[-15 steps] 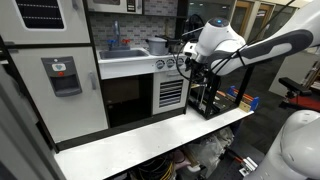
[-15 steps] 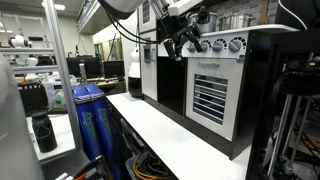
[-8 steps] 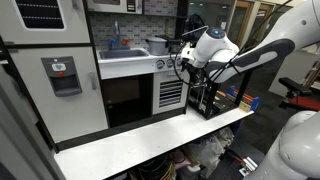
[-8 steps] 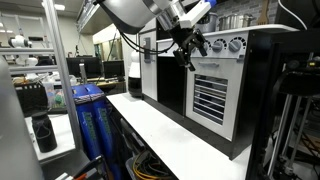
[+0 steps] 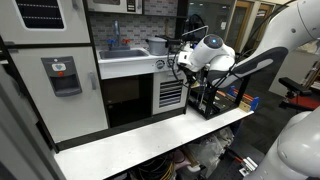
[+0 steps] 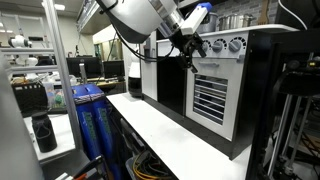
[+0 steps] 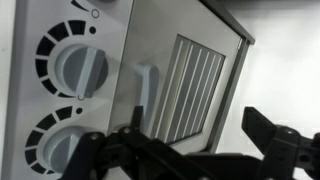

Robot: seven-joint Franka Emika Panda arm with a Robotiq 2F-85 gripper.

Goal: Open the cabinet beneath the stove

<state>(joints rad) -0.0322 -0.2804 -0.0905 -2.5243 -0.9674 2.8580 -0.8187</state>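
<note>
The cabinet is a white-framed oven door with grey slats, shut, seen in both exterior views. Above it, the stove's front strip carries round silver knobs. My gripper hovers just in front of the door's top edge and the knob strip, touching nothing. In the wrist view, which is turned sideways, two knobs are at the left, the light grey door handle is in the middle and the slats are beside it. My gripper is open and empty, its dark fingers spread wide.
A tall white fridge door with a dispenser stands beside a dark doorless recess. A sink with a faucet is on top. A long white tabletop runs in front of the kitchen. A black rack stands past the oven.
My gripper has come down from the knob level and closer to the oven front. The door has not moved.
</note>
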